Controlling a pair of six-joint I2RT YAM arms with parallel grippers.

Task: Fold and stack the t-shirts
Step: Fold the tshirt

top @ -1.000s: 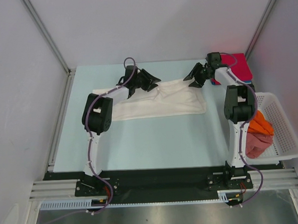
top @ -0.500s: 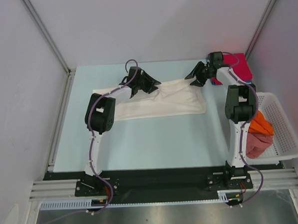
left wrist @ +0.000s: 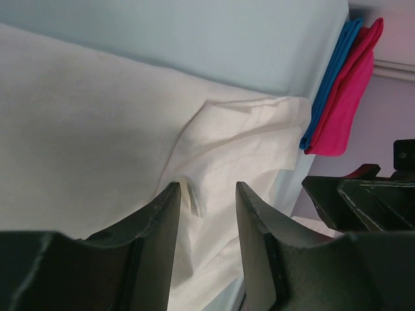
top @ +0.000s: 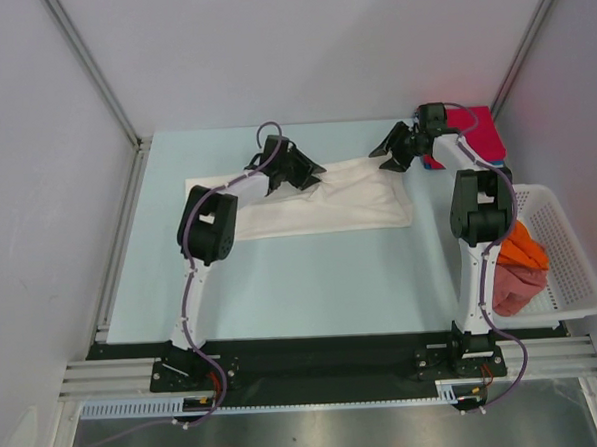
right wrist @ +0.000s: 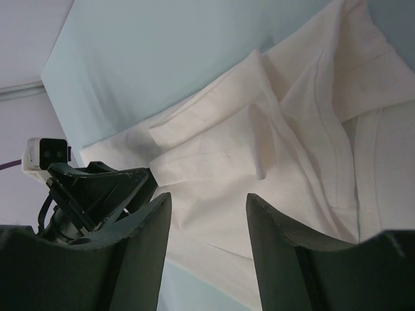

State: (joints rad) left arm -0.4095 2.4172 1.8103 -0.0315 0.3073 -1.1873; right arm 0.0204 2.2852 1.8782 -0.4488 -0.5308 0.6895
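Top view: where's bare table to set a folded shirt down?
Widest bare table: the near band between the white t-shirt and the near edge. A narrower strip runs left of the shirt. Crowded: far right corner with the red and blue stack, right edge with the basket.

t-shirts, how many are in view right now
5: white tee spread mid-table, red tee on blue tee stacked at the far right corner, orange tee and pinkish-red tee in the basket. More may be hidden under those.

White arms (top: 187, 307), black joints (top: 203, 224), purple cables (top: 267, 125)
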